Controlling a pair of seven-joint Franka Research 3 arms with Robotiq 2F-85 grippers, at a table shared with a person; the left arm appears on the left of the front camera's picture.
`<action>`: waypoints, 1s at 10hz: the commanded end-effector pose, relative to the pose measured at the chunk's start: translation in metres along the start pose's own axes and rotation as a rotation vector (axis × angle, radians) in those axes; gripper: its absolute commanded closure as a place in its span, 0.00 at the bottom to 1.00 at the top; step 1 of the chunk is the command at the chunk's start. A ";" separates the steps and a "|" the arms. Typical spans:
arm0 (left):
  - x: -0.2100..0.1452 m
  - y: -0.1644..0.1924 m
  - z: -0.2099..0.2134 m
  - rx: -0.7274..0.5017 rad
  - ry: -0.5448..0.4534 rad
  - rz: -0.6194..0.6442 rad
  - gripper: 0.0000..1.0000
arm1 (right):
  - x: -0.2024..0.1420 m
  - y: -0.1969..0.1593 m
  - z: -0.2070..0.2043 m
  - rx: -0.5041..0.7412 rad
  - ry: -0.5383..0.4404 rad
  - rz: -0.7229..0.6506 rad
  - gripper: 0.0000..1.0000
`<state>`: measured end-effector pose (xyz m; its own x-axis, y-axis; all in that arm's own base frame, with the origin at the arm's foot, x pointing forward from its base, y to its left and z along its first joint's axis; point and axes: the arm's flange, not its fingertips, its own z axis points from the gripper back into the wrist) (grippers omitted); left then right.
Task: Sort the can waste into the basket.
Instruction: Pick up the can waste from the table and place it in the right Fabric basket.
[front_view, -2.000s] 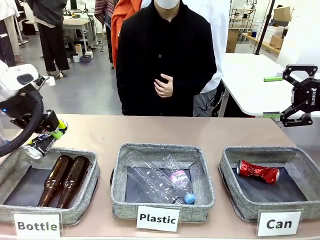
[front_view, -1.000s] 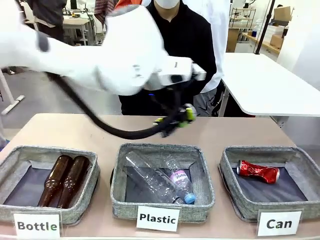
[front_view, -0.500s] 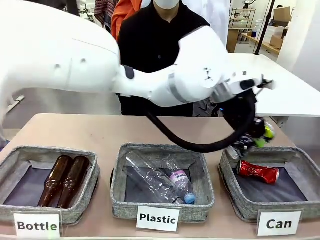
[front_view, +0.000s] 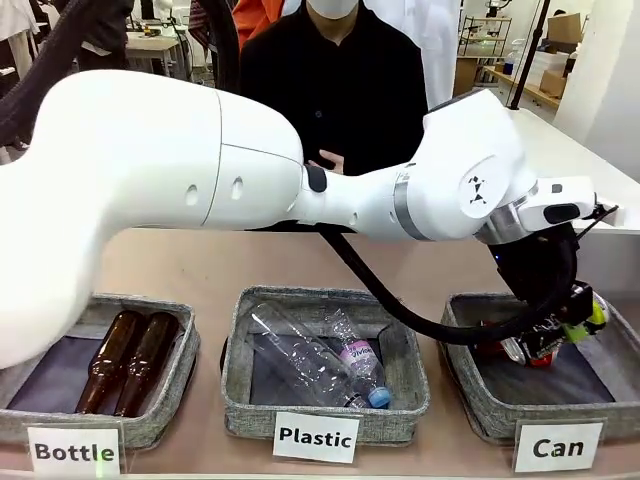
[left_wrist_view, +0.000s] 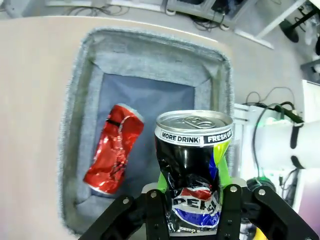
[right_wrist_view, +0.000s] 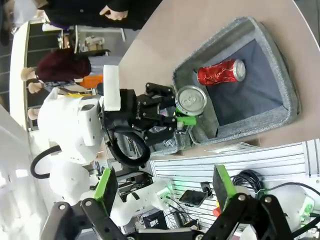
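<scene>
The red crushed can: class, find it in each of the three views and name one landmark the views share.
Front view: red can at lower right, mostly hidden behind the left pincer.
Left wrist view: left of centre, lying on the dark liner.
Right wrist view: upper right.
Shared landmark: the grey basket around it.

I read three white signs along the near edge: "Bottle" (front_view: 73, 452), "Plastic" (front_view: 316, 437), "Can" (front_view: 558, 447). The dark can (left_wrist_view: 194, 170) in my left gripper (left_wrist_view: 192, 210) says "PEPSI", its rim "MORE DRINK: FRESH UP".
</scene>
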<state>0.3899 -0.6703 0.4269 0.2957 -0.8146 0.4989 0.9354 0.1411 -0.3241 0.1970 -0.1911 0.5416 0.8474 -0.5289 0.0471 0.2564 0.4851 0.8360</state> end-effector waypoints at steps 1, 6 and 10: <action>0.007 0.006 0.011 0.046 0.002 0.003 0.59 | -0.008 -0.005 0.011 -0.041 0.000 -0.011 0.00; 0.008 0.011 0.012 0.084 0.005 0.006 0.59 | -0.014 -0.002 0.011 -0.083 -0.044 -0.016 0.00; 0.004 0.012 0.018 0.107 -0.020 -0.006 0.00 | -0.015 0.000 0.009 -0.083 -0.043 -0.004 0.00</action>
<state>0.4056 -0.6646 0.4335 0.2883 -0.8068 0.5157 0.9482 0.1655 -0.2711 0.1803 -0.1941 0.5471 0.8311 -0.5516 0.0701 0.2872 0.5338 0.7953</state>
